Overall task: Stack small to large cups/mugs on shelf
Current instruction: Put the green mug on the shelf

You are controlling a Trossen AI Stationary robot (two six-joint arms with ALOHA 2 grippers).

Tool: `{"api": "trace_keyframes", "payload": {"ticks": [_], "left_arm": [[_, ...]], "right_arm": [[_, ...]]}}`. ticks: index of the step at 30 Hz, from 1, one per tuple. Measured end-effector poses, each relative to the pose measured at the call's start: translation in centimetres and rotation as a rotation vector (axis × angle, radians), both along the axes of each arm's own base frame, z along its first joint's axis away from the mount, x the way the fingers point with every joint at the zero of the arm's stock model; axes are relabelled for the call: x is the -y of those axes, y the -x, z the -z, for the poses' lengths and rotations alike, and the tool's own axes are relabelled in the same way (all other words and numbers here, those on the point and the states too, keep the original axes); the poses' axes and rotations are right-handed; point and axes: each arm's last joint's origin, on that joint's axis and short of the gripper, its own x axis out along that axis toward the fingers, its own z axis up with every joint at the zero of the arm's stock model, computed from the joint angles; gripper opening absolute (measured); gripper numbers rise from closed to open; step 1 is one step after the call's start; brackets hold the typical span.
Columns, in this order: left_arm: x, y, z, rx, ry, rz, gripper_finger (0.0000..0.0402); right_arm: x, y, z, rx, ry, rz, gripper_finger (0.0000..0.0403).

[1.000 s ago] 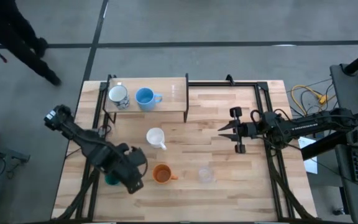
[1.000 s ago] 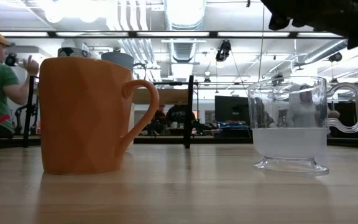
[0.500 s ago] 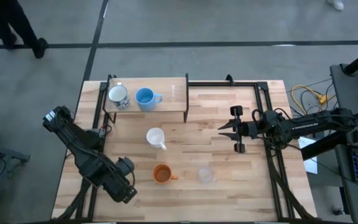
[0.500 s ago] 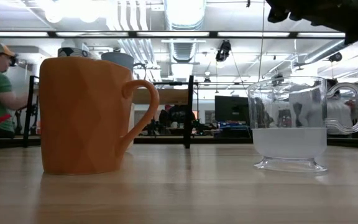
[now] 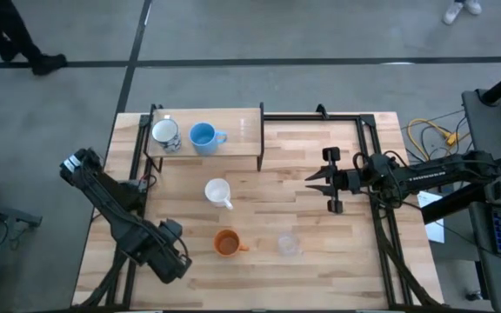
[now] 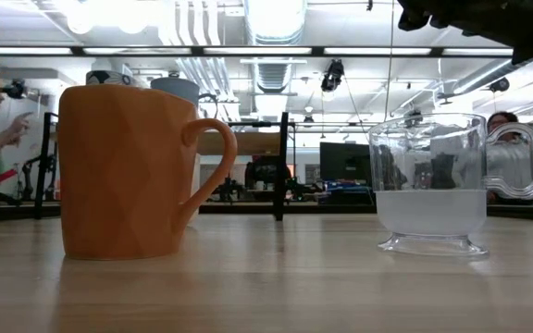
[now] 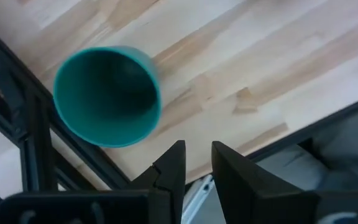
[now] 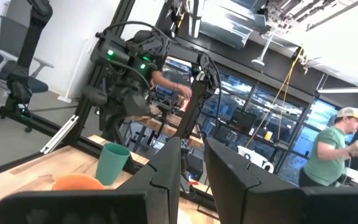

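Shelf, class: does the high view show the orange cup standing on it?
No. The orange cup stands on the table, apart from the shelf, which holds two other cups.

2 cups [image 5: 165, 133] on shelf [image 5: 237, 129]; 3 mugs [image 5: 218, 191] on table [image 5: 320, 235] in front.

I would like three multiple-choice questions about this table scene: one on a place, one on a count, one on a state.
1. Where does the light blue cup stand? A on the shelf; B inside another cup; C on the floor.
2. How many cups are on the shelf? A none; B two; C four.
3. How is the orange mug? A upright; B on its side; C upside down.
Answers: 1 A, it stands on the raised board beside the blue-patterned white cup. 2 B, only those two are there. 3 A, its opening faces up.
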Motion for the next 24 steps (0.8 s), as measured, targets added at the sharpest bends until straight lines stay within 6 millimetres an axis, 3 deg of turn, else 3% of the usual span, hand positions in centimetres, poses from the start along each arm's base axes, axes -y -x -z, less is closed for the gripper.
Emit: {"api": "trace_keyframes", "payload": {"ticks": [11, 24], "left_arm": [[0.0, 0.3, 2.1, -0.045, -0.010, 0.030, 0.0063], [0.1, 0.2, 2.6, -0.036, 0.000, 0.042, 0.0064]], "right_arm": [[0.0, 0.0, 0.0, -0.002, 0.000, 0.000, 0.0068], [0.0, 0.0, 0.1, -0.009, 0.000, 0.000, 0.0068]]}}
